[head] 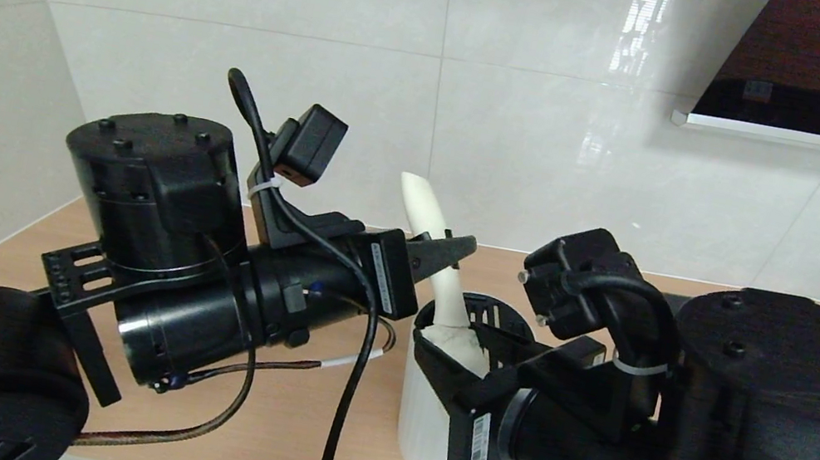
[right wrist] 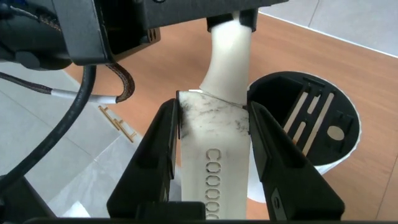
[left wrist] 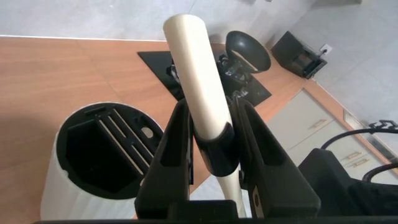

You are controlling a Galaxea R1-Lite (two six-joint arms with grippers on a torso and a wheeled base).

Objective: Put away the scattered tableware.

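Head view showed my left hand [head: 452,257] clamped on the handle of the white knife [head: 420,211], and my right hand [head: 452,347] gripping its wide dimpled blade. I held it beside the white holder [head: 424,435], which stood on the wooden surface [head: 295,404].

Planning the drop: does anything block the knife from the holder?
Nothing visible. The holder stands open, only its divider inside. The left hand grips the knife by the handle, the right hand by the blade.
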